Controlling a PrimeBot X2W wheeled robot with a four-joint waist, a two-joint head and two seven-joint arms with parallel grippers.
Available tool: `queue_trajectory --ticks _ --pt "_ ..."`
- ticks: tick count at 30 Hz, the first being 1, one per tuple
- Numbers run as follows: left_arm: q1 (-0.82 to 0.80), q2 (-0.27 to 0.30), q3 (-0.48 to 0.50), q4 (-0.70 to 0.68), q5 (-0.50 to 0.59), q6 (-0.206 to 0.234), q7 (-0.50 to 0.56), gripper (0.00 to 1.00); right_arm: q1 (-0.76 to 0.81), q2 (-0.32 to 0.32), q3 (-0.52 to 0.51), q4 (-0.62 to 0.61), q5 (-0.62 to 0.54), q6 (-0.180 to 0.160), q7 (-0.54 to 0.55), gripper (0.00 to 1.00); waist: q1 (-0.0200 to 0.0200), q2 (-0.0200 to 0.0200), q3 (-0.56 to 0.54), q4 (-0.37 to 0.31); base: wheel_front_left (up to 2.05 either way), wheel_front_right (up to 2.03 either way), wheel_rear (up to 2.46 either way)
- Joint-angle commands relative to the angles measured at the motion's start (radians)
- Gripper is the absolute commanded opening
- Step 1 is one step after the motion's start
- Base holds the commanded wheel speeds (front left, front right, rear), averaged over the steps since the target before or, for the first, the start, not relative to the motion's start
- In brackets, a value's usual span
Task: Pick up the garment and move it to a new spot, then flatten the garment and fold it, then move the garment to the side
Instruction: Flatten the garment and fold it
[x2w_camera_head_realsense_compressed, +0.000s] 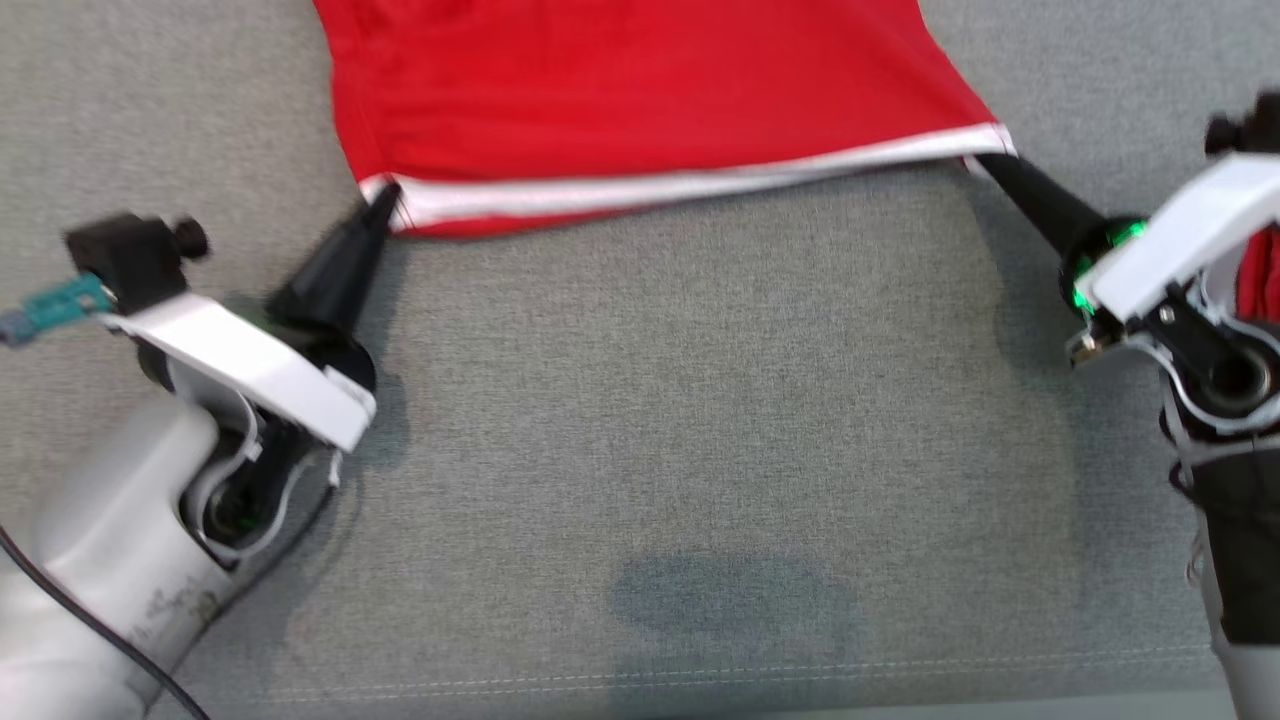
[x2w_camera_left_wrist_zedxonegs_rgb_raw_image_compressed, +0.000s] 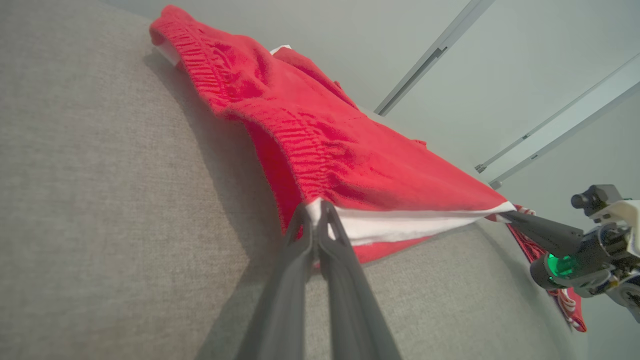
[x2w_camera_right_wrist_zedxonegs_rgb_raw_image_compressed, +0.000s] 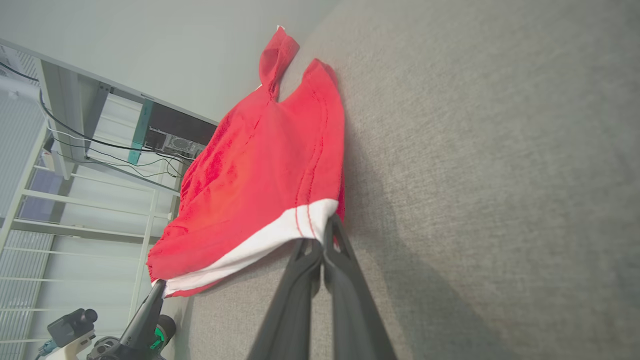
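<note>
One red garment (x2w_camera_head_realsense_compressed: 640, 90), two grippers pinching its hem (x2w_camera_head_realsense_compressed: 680, 186)
left gripper (x2w_camera_head_realsense_compressed: 384, 202) and right gripper (x2w_camera_head_realsense_compressed: 992, 160) each hold a corner, bare grey cushion (x2w_camera_head_realsense_compressed: 700, 420) below

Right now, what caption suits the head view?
Left claw and right claw each pinch a hem corner of the red garment over grey upholstery.

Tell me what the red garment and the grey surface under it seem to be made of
Garment: probably soft knit fabric, matte red with white hem; it drapes limply and shows ribbed texture. Surface: apparently woven upholstery cloth, matte grey; fine weave, stitched seam.
</note>
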Motion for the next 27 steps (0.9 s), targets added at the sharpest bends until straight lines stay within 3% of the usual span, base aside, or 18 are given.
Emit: queue_trajectory --ticks 1,10,27 --pt "0.026 0.033 0.015 -0.004 -0.002 -0.007 -0.015 0.00 0.058 -0.007 -0.004 -0.057 0.032 0.005 -0.026 0.00 0.0000 0.0000 -0.051 0.017 0.00 0.00 0.00" --pt "0.142 -0.028 0.082 0.047 0.029 -0.007 -0.023 0.00 0.226 -0.020 0.039 -0.110 0.080 0.005 -0.097 0.00 0.0000 0.0000 -0.172 0.009 0.00 0.00 0.00" --pt "0.416 -0.106 0.150 0.107 0.129 -0.007 -0.023 0.00 0.409 -0.062 0.193 -0.060 0.145 0.005 -0.179 0.00 0.0000 0.0000 -0.375 -0.017 0.00 0.00 0.00"
